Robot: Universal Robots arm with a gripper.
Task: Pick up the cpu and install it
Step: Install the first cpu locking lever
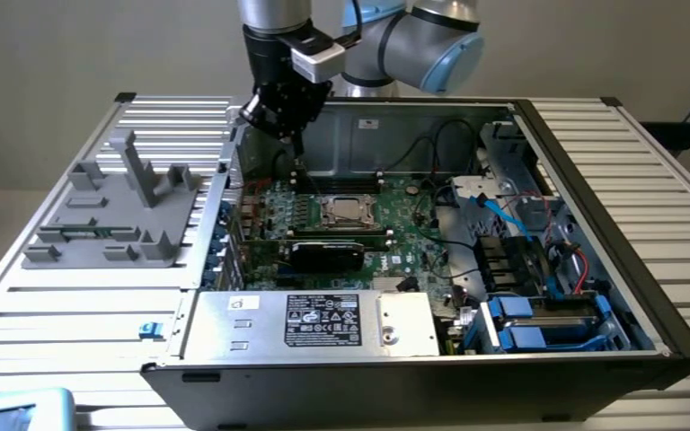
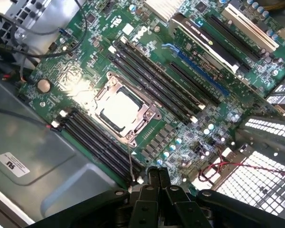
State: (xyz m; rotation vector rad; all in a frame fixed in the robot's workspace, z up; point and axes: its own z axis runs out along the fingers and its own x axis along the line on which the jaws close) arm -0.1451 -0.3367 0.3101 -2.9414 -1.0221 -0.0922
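Observation:
The cpu, a small square chip with a shiny silver-beige top, lies flat inside the metal-framed socket on the green motherboard of the open computer case. My gripper hangs above the case's back corner on the exterior view's left, well above and apart from the chip. Its two fingers are pressed together, shut, with nothing between them.
Black memory slots flank the socket. A black graphics card lies in front of it, and a silver power supply fills the case front. Blue drive bays and cables sit at the exterior view's right. A grey fixture stands outside the case.

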